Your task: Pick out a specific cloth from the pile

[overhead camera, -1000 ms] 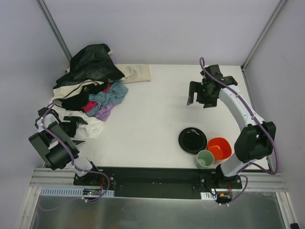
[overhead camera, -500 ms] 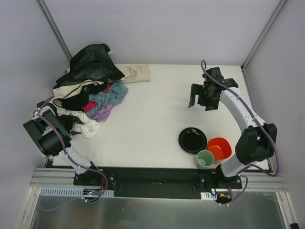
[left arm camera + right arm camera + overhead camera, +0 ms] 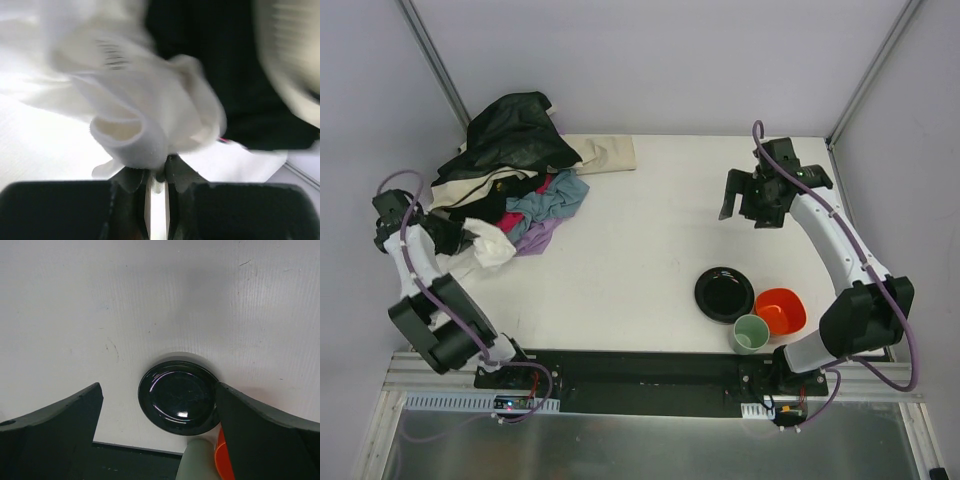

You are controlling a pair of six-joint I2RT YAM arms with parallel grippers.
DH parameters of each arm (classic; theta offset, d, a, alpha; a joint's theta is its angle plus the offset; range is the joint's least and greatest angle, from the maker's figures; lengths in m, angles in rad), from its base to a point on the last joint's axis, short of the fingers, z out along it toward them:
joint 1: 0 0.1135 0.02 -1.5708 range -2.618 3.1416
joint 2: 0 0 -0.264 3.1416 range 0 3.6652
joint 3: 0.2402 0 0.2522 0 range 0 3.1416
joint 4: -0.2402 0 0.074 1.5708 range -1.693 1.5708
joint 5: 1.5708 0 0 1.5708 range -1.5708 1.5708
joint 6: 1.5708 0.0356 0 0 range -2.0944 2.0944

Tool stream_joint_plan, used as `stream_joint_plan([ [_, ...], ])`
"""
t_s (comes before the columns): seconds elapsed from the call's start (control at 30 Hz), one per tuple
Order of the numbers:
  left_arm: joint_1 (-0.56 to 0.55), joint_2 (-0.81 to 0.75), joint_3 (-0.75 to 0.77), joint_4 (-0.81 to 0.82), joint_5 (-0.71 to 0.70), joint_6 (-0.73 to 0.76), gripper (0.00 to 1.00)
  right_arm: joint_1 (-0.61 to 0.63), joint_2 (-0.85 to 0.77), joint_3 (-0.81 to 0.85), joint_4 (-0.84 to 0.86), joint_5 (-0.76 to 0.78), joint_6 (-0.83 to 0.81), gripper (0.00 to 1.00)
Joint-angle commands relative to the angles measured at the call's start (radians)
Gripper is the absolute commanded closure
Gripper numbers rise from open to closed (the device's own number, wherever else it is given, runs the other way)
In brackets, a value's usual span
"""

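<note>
Where it shows beneath the pile (image 3: 515,135), the cloth (image 3: 545,233) is plain lavender.

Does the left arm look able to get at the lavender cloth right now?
Probably not yet: the left gripper is shut on a white cloth, and the lavender cloth shows only an edge under the blue-grey cloth.

top view overhead, looking down on table (image 3: 640,230); right wrist, nearer, shares black plate (image 3: 724,294); left wrist close-up on white fabric (image 3: 145,125) of pile (image 3: 510,170), far left of plate.
</note>
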Motion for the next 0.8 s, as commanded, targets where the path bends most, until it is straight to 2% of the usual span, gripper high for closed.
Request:
stream_joint_plan([
  [0.0, -0.007, -0.171, 0.128, 0.022, 0.087, -0.067, 1.0, 0.001, -0.052, 0.034, 0.001, -0.027, 0.042, 0.04],
  [0.1, -0.047, -0.138, 0.262, 0.031, 0.121, -0.13, 1.0, 0.002, -0.055, 0.038, 0.005, -0.04, 0.045, 0.04],
  [0.23, -0.103, -0.085, 0.49, 0.144, 0.156, -0.244, 1.0, 0.002, -0.04, 0.072, -0.012, -0.048, 0.034, 0.04],
  [0.43, -0.194, 0.164, 1.088, 0.163, 0.239, -0.317, 1.0, 0.004, -0.028, 0.109, -0.019, -0.036, 0.036, 0.04],
  [0.57, -0.246, 0.376, 1.475, 0.201, 0.282, -0.434, 1.0, 0.004, -0.026, 0.104, -0.019, -0.03, 0.046, 0.04],
  [0.6, -0.254, 0.413, 1.515, 0.244, 0.294, -0.478, 1.0, 0.004, -0.028, 0.1, -0.015, -0.03, 0.048, 0.04],
  [0.67, -0.262, 0.445, 1.5, 0.372, 0.305, -0.553, 1.0, 0.002, -0.026, 0.092, -0.01, -0.031, 0.053, 0.04],
  [0.77, -0.268, 0.461, 1.396, 0.407, 0.287, -0.541, 1.0, 0.004, -0.023, 0.083, -0.007, -0.025, 0.053, 0.04],
])
